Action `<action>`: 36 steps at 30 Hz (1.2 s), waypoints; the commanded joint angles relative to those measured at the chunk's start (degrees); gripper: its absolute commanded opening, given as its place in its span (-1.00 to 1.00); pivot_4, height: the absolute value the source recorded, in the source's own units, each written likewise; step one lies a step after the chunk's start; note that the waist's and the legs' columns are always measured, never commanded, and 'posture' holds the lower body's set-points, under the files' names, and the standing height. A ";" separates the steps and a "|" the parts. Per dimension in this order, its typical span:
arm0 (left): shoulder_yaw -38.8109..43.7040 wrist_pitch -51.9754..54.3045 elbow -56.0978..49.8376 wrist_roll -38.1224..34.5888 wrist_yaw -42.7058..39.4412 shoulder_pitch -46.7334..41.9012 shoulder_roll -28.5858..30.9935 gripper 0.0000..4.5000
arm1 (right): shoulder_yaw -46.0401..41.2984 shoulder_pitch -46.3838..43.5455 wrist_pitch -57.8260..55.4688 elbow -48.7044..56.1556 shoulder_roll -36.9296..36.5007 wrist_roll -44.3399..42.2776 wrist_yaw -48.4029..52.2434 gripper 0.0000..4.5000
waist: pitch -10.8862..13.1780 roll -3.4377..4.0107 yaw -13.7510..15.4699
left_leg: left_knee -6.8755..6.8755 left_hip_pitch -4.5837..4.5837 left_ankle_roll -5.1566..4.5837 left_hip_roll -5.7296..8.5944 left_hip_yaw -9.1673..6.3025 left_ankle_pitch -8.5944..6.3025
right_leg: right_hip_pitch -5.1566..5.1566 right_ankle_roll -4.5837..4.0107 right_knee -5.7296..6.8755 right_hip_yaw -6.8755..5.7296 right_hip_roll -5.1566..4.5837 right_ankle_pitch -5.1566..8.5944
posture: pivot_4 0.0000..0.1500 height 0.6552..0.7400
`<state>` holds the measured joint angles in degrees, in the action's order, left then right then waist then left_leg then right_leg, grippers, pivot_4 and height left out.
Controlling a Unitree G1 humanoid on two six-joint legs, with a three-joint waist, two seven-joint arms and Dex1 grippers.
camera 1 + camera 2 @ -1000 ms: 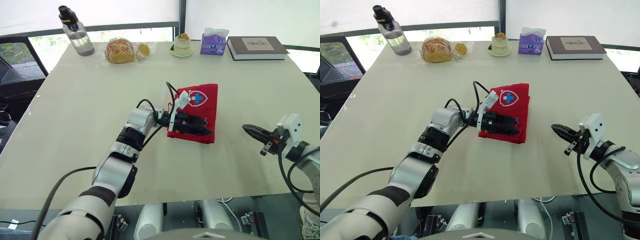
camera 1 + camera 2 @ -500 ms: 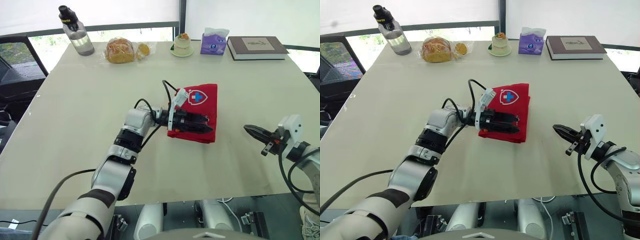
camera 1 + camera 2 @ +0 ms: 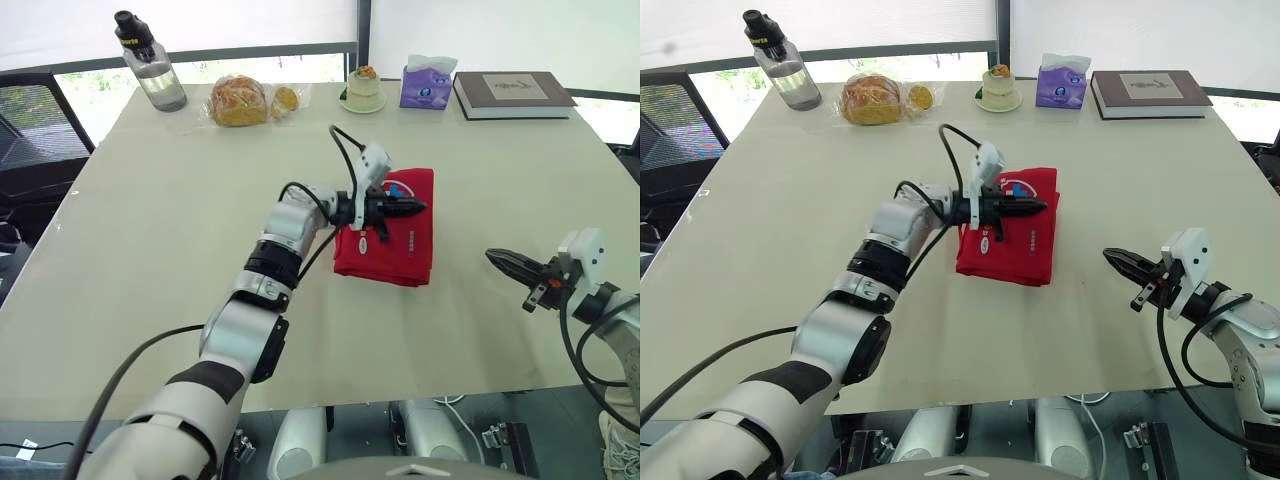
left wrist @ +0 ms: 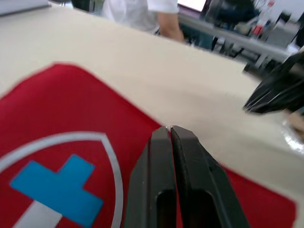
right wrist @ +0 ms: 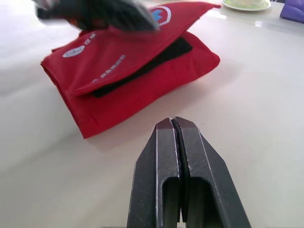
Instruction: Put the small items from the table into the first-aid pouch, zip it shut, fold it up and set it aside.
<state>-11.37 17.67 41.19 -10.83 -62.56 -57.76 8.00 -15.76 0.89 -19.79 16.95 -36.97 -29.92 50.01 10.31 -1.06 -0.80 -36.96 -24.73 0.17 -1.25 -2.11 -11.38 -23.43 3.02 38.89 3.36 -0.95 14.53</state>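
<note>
The pouch (image 3: 405, 250) lies near the middle of the table (image 3: 170, 210), a little toward the right edge. It is folded over, one flap on top of the other. Its cross badge faces up at the far end.

A moment ago the left hand lay flat along the near part of the pouch, pressing on it. Now the left hand (image 3: 415, 206) has lifted and moved to the far part, by the badge. I cannot tell if it touches the cloth there. Its two fingers are squeezed together with nothing between them. The pouch stayed where it was and stayed folded. The white writing on its top shows now that the hand is off it.

The right hand (image 3: 495, 258) hangs over the table roughly level with the pouch, on the right, well apart from it. Its fingers are pressed together too, and it holds nothing. It has not moved.

I think the folding is done, because the pouch keeps its shape without being pressed. The small things look to be packed inside already. What seems left is to move the pouch off to one side.
</note>
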 commanded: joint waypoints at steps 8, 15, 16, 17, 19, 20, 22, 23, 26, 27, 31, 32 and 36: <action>-10.35 -11.56 5.54 13.18 1.04 2.92 -1.91 -1.00 | -2.43 -0.85 -1.27 1.67 -3.09 -4.34 2.09 0.44 | -0.05 0.04 0.23 | -0.07 0.06 0.00 0.04 -0.03 0.00 | 0.12 0.06 -0.01 0.02 -0.01 0.01 | 1.00 1.00; -16.95 -16.59 2.75 18.34 -4.30 7.76 -0.41 -1.00 | -2.15 -0.55 0.33 -0.03 -3.93 -3.14 2.97 0.96 | -0.32 0.11 0.11 | -0.11 0.22 -0.01 0.05 -0.06 -0.01 | 0.33 0.13 -0.04 0.02 0.00 0.06 | 1.00 1.00; -17.60 -16.73 1.52 18.47 -5.52 8.54 -0.16 -1.00 | -2.07 -0.49 0.51 -0.06 -3.86 -3.05 2.97 0.96 | -0.33 0.12 0.08 | -0.10 0.25 -0.01 0.05 -0.06 -0.01 | 0.38 0.13 -0.05 0.02 0.00 0.06 | 1.00 1.00; -18.16 -16.21 -0.21 18.11 -7.48 9.40 0.20 -1.00 | -2.00 -0.42 0.70 -0.13 -3.78 -2.93 3.00 0.96 | -0.33 0.13 0.08 | -0.09 0.34 -0.01 0.05 -0.05 -0.02 | 0.46 0.12 -0.06 0.02 0.00 0.06 | 1.00 1.00; -18.73 -14.27 -3.81 16.59 -11.64 10.83 0.92 -1.00 | -1.97 -0.34 1.06 -0.37 -3.70 -2.74 3.12 0.96 | -0.33 0.12 0.10 | -0.08 0.38 -0.02 0.05 -0.06 -0.02 | 0.50 0.11 -0.06 0.02 0.00 0.07 | 1.00 1.00; -18.91 -12.90 -6.11 15.28 -14.39 11.55 1.49 -1.00 | -1.97 -0.25 1.23 -0.44 -3.66 -2.67 3.16 0.96 | -0.33 0.13 0.04 | -0.08 0.38 -0.02 0.05 -0.05 -0.02 | 0.51 0.11 -0.07 0.02 0.00 0.07 | 1.00 1.00; -18.38 -6.28 -12.68 10.10 -21.52 12.70 2.72 -1.00 | -2.14 -0.03 1.70 -0.85 -3.69 -2.51 3.43 0.96 | -0.33 0.14 -0.10 | -0.07 0.38 -0.02 0.04 -0.04 -0.02 | 0.50 0.10 -0.07 0.04 0.00 0.07 | 1.00 1.00; -17.71 -3.62 -14.98 7.95 -23.63 12.76 3.00 -1.00 | -2.23 0.02 1.86 -1.01 -3.71 -2.44 3.54 0.96 | -0.30 0.14 -0.16 | -0.07 0.38 -0.02 0.04 -0.04 -0.02 | 0.50 0.10 -0.07 0.03 0.00 0.07 | 1.00 1.00; -13.82 -0.17 -15.74 4.35 -22.27 10.77 1.63 -1.00 | -2.36 0.04 2.14 -1.29 -3.73 -2.36 3.68 0.96 | -0.28 0.17 -0.04 | -0.08 0.30 -0.02 0.01 -0.06 -0.02 | 0.43 0.10 -0.05 0.00 0.02 0.07 | 1.00 1.00; -11.64 0.47 -14.23 3.12 -20.56 9.11 0.57 -1.00 | -2.37 0.01 2.23 -1.38 -3.72 -2.34 3.67 0.96 | -0.27 0.16 0.00 | -0.11 0.28 -0.02 0.02 -0.08 -0.02 | 0.43 0.12 -0.05 -0.01 0.02 0.08 | 1.00 1.00; -3.48 0.22 -5.89 -0.69 -14.48 1.60 -2.74 -1.00 | -2.16 -0.14 2.46 -1.51 -3.62 -2.28 3.49 0.96 | -0.25 0.13 0.29 | -0.32 0.01 -0.03 0.09 -0.25 -0.02 | 0.38 0.32 -0.07 -0.08 0.03 0.18 | 1.00 1.00; -1.21 0.36 -3.39 -1.88 -13.44 -0.73 -3.37 -1.00 | -2.08 -0.15 2.54 -1.54 -3.58 -2.25 3.46 0.96 | -0.25 0.13 0.25 | -0.32 0.01 -0.03 0.13 -0.23 -0.02 | 0.39 0.35 -0.08 -0.04 0.02 0.19 | 1.00 1.00; 5.17 -1.35 6.38 -4.02 -9.18 -8.69 -5.07 -1.00 | -2.05 -0.01 2.82 -1.70 -3.49 -2.06 3.40 0.96 | -0.24 0.12 -0.11 | -0.27 0.02 -0.03 0.14 -0.21 -0.02 | 0.37 0.39 -0.07 -0.02 0.02 0.22 | 1.00 1.00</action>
<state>-9.07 18.14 44.11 -13.34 -73.92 -63.59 3.71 -16.20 0.99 -18.16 14.48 -40.26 -31.65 53.38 10.07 -0.94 -0.91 -37.21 -24.70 0.14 -1.12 -2.31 -11.40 -23.06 3.42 38.81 3.34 -0.92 14.75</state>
